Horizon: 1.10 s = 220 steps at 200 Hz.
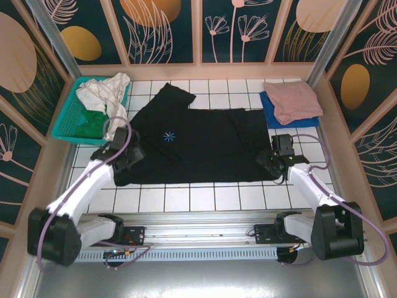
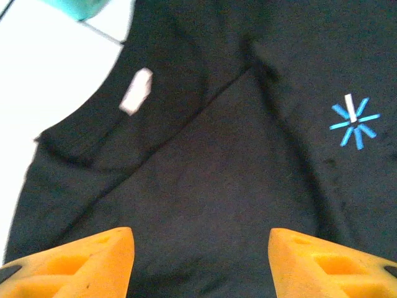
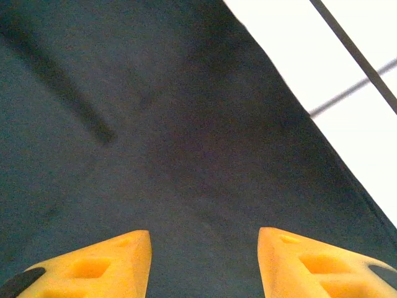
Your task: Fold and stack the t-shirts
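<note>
Already the pink t-shirt point(image 1: 298, 100) lies folded on the blue t-shirt point(image 1: 271, 119) at far right. The black t-shirt point(image 1: 205, 146) lies spread flat mid-table, not yet folded or stacked. Left gripper point(image 2: 201, 239) and right gripper point(image 3: 205, 239) hover at its left and right ends, fingers apart, holding nothing.

The table point(image 1: 205, 198) is covered in white square tiles with dark grout lines, brightly and evenly lit. Walls point(image 1: 164, 31) close it in on the left, far and right: dark teal panels painted with peach leaves, flowers and orange ovals, set between pale wooden strips point(image 1: 197, 31). A grey metal rail point(image 1: 205, 218) runs along the near edge.
</note>
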Available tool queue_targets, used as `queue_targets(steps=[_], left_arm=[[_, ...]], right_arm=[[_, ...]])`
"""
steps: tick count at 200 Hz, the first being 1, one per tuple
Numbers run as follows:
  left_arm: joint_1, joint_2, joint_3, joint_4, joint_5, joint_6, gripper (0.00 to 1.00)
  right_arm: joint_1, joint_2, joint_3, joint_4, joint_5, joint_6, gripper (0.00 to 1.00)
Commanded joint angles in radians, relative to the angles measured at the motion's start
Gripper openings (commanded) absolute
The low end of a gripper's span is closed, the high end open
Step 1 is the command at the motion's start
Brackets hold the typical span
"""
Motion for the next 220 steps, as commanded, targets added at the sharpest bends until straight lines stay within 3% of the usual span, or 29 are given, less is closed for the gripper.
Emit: queue_targets(steps=[1, 24, 56, 60, 73, 91, 118, 153, 165, 188, 220], left_arm=[[-0.015, 0.203, 0.109, 0.089, 0.06, 0.097, 0.61], [-0.015, 0.395, 0.219, 0.112, 0.052, 0.131, 0.63], [-0.015, 0.606, 0.346, 0.104, 0.087, 0.178, 0.55], [-0.015, 0.618, 0.357, 0.099, 0.091, 0.182, 0.5], [-0.019, 0.617, 0.357, 0.087, 0.108, 0.189, 0.23], [-0.027, 0.511, 0.26, 0.102, 0.104, 0.182, 0.12], [-0.056, 0.334, 0.019, 0.166, 0.125, 0.128, 0.21], [-0.079, 0.299, -0.157, 0.215, 0.162, 0.062, 0.25], [-0.08, 0.279, -0.162, 0.209, 0.151, 0.053, 0.3], [-0.079, 0.218, -0.109, 0.166, 0.12, 0.045, 0.49], [-0.077, 0.171, 0.019, 0.114, 0.031, 0.069, 0.59]], right_arm=[[0.002, 0.056, 0.059, 0.087, -0.036, -0.026, 0.49], [0.005, 0.093, 0.072, 0.139, -0.062, -0.026, 0.49], [0.014, 0.118, 0.073, 0.163, -0.083, -0.033, 0.49], [0.015, 0.12, 0.072, 0.163, -0.084, -0.034, 0.49], [0.025, 0.125, 0.073, 0.16, -0.093, -0.032, 0.49], [0.062, 0.124, 0.073, 0.165, -0.094, -0.019, 0.5], [0.158, 0.158, 0.096, 0.207, -0.119, 0.013, 0.52], [0.365, 0.305, 0.249, 0.289, -0.118, 0.007, 0.53], [0.42, 0.383, 0.325, 0.292, -0.118, -0.01, 0.53], [0.496, 0.522, 0.447, 0.279, -0.102, -0.032, 0.52], [0.571, 0.669, 0.509, 0.398, -0.164, -0.017, 0.49]])
